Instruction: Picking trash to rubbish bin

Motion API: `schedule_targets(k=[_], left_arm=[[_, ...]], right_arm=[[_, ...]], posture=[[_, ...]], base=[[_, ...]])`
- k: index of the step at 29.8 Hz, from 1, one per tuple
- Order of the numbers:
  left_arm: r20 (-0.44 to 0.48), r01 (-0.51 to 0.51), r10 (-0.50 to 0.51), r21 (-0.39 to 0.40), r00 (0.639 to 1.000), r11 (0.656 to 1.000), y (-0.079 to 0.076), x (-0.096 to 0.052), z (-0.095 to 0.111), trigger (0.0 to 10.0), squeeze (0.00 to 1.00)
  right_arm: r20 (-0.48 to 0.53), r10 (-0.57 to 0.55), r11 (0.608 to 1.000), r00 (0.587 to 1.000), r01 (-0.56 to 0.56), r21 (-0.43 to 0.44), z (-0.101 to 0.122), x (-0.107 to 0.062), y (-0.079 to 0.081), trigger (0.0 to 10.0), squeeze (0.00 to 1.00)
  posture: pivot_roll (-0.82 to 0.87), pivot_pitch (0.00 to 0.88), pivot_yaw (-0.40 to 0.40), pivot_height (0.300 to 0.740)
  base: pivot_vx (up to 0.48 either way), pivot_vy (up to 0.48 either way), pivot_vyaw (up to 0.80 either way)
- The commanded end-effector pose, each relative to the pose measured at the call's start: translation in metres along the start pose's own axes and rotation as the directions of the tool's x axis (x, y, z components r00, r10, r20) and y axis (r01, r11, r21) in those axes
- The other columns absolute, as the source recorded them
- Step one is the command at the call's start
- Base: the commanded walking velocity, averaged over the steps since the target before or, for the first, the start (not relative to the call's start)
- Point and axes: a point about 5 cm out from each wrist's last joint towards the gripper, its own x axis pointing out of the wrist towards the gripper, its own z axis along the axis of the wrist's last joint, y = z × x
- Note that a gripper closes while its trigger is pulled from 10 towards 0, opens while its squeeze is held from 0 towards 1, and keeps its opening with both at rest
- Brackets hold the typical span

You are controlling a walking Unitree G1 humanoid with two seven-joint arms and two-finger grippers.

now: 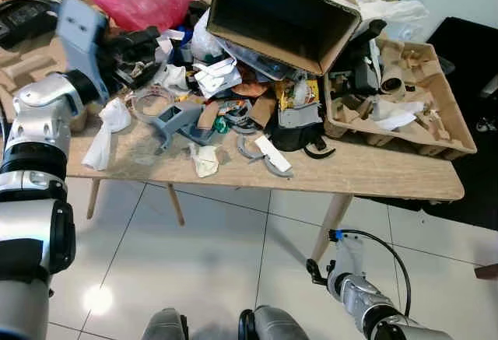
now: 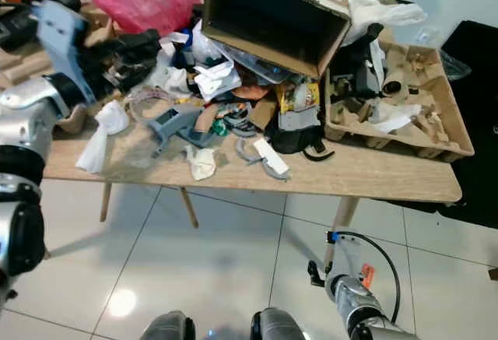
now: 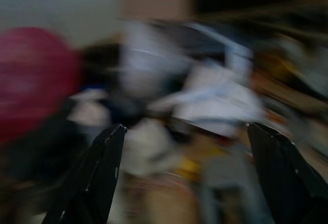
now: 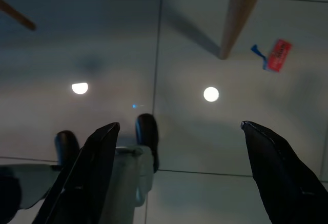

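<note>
The left gripper point(image 3: 182, 178), wide open and holding nothing, hovers at 10 o'clock over the wooden table point(image 1: 373, 175). The crumpled white paper tissue point(image 1: 205, 160) looks soft and light; pinch its middle.

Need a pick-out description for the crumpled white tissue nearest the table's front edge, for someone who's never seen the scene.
Start at the wooden table, under the big open cardboard box. Follow the front edge toward the robot's left to the grey plastic bracket; the crumpled tissue lies just in front of it. Unlike the larger white cloth farther left, it is a small wad.

Silver arms, black joints, long black fingers point(image 4: 97, 172).
</note>
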Motion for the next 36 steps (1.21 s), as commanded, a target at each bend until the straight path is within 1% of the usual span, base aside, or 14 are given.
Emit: schedule_targets(k=[1,5,6,7,8,9,10,13,19,22,27,28,32,36], left_arm=[[-0.079,0.204,-0.199,0.061,0.977,0.977,-0.023,0.006,-0.001,10.0,1.0],[-0.116,0.292,-0.281,0.092,0.953,0.952,-0.038,0.012,0.001,10.0,1.0],[-0.134,0.31,-0.296,0.099,0.946,0.946,-0.04,0.012,0.001,10.0,0.85],[-0.148,0.324,-0.307,0.103,0.94,0.941,-0.042,0.012,0.001,10.0,0.85],[-0.162,0.338,-0.319,0.108,0.934,0.935,-0.043,0.012,0.0,10.0,0.57],[-0.171,0.347,-0.327,0.111,0.93,0.931,-0.044,0.012,0.0,10.0,0.57],[-0.194,0.352,-0.326,0.12,0.925,0.928,-0.046,0.011,-0.001,10.0,0.0],[-0.227,0.344,-0.308,0.138,0.924,0.929,-0.046,0.012,-0.003,10.0,0.0],[-0.315,0.17,-0.109,0.172,0.943,0.97,-0.038,0.024,-0.014,10.0,0.0],[-0.331,0.145,-0.083,0.168,0.94,0.975,-0.038,0.026,-0.017,10.0,0.0],[-0.32,0.183,-0.143,0.097,0.936,0.978,-0.066,0.046,-0.026,10.0,0.0],[-0.32,0.183,-0.143,0.097,0.936,0.978,-0.066,0.046,-0.026,10.0,0.0],[-0.279,0.263,-0.246,0.026,0.928,0.964,-0.096,0.062,-0.029,10.0,0.0],[-0.305,0.295,-0.274,0.025,0.912,0.955,-0.105,0.065,-0.034,10.0,0.0]], right_arm=[[-0.03,-0.02,1.0,0.999,0.02,0.012,-0.009,-0.002,-0.007,10.0,0.0],[-0.034,-0.02,1.0,0.999,0.02,0.014,-0.01,-0.003,-0.007,10.0,0.0],[-0.035,-0.021,1.0,0.999,0.021,0.015,-0.01,-0.003,-0.007,10.0,0.0],[-0.035,-0.021,1.0,0.999,0.022,0.016,-0.011,-0.003,-0.007,10.0,0.0],[-0.036,-0.022,1.0,0.999,0.022,0.016,-0.011,-0.003,-0.008,10.0,0.0],[-0.036,-0.022,1.0,0.999,0.023,0.016,-0.011,-0.003,-0.008,10.0,0.0],[-0.037,-0.023,1.0,0.999,0.023,0.017,-0.011,-0.003,-0.008,10.0,0.0],[-0.037,-0.023,1.0,0.999,0.024,0.018,-0.012,-0.003,-0.008,10.0,0.0],[-0.039,-0.017,1.0,0.999,0.018,0.021,-0.012,-0.003,-0.005,10.0,0.0],[-0.039,-0.016,1.0,0.999,0.017,0.022,-0.012,-0.003,-0.005,10.0,0.0],[-0.04,-0.017,0.999,0.999,0.018,0.027,-0.013,-0.003,-0.004,10.0,0.0],[-0.04,-0.017,0.999,0.999,0.018,0.027,-0.013,-0.003,-0.004,10.0,0.0],[-0.042,-0.019,0.999,0.999,0.02,0.03,-0.014,-0.003,-0.004,10.0,0.0],[-0.043,-0.018,0.999,0.999,0.019,0.032,-0.015,-0.003,-0.004,10.0,0.0]], posture=[[0.19,0.131,-0.072,0.74],[0.19,0.131,-0.072,0.74],[0.19,0.131,-0.072,0.74],[0.19,0.131,-0.072,0.74],[0.19,0.131,-0.072,0.74],[0.19,0.131,-0.072,0.74],[0.19,0.131,-0.072,0.74],[0.19,0.131,-0.072,0.74],[0.19,0.139,-0.066,0.74],[0.19,0.139,-0.066,0.74],[0.19,0.137,-0.059,0.74],[0.19,0.137,-0.059,0.74],[0.19,0.137,-0.059,0.74],[0.19,0.137,-0.059,0.74]], base=[[0.0,0.0,0.0],[0.0,0.0,0.0],[0.0,0.0,0.0],[0.0,0.0,0.0],[0.0,0.0,0.0],[0.0,0.0,0.0],[0.0,0.0,0.0],[0.0,0.0,0.0],[0.0,0.0,0.0],[0.0,0.0,0.0],[0.0,0.0,0.0],[0.0,0.0,0.0],[0.0,0.0,0.0],[0.0,0.0,0.0]])
